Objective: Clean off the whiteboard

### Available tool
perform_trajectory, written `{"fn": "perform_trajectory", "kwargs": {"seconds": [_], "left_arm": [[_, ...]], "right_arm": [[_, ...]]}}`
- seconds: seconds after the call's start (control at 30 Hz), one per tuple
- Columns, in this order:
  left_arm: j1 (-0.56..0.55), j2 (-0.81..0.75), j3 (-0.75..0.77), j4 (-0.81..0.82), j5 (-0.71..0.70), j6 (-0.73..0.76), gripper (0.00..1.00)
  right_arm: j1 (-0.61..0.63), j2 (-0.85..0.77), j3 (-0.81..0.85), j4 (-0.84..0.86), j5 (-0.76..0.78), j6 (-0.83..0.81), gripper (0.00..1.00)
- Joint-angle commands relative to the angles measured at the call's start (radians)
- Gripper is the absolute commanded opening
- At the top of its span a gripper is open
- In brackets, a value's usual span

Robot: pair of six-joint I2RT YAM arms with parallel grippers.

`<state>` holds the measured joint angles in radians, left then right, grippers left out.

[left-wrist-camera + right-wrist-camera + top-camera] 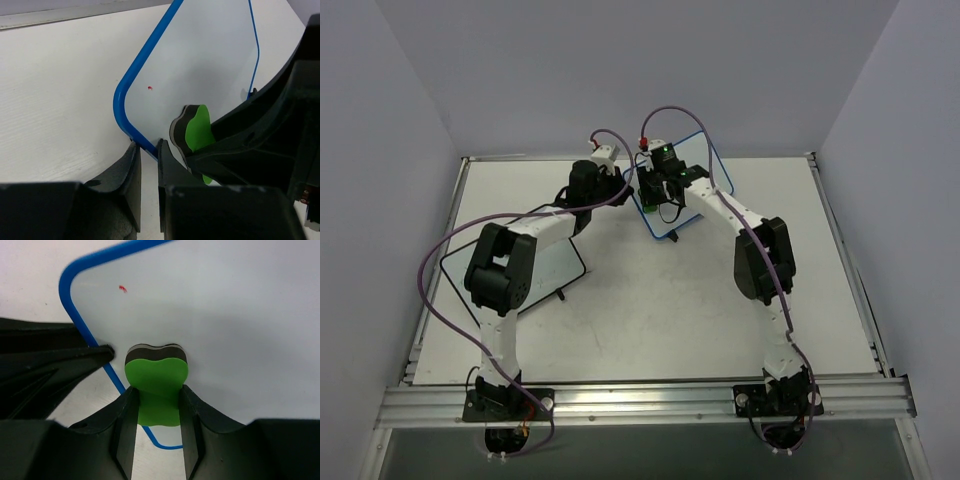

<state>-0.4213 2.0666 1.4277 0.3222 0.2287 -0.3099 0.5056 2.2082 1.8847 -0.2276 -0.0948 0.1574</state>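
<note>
The blue-framed whiteboard stands tilted at the back middle of the table. My left gripper is shut on its blue frame near the upper left corner; in the top view it is at the board's left edge. My right gripper is shut on a green heart-shaped eraser with a black felt layer, pressed against the white surface near that corner. The eraser also shows in the left wrist view. A small red mark remains on the board, above and left of the eraser; it also shows in the left wrist view.
A black-framed whiteboard lies flat on the table's left side, partly under my left arm. Metal rails run along the table's edges. Grey walls close in the back and both sides.
</note>
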Motion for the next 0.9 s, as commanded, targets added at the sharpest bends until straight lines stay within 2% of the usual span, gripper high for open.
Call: {"fn": "perform_trajectory", "kwargs": {"seconds": [0.0, 0.23, 0.87], "left_arm": [[-0.057, -0.023, 0.0, -0.087, 0.061, 0.129, 0.02], [-0.059, -0.028, 0.002, -0.087, 0.061, 0.132, 0.02], [-0.077, -0.033, 0.008, -0.101, 0.049, 0.147, 0.02]], "right_arm": [[0.017, 0.143, 0.126, -0.07, 0.024, -0.036, 0.0], [0.019, 0.226, 0.295, -0.121, 0.046, -0.041, 0.0], [0.016, 0.251, 0.395, -0.085, 0.055, -0.004, 0.0]]}}
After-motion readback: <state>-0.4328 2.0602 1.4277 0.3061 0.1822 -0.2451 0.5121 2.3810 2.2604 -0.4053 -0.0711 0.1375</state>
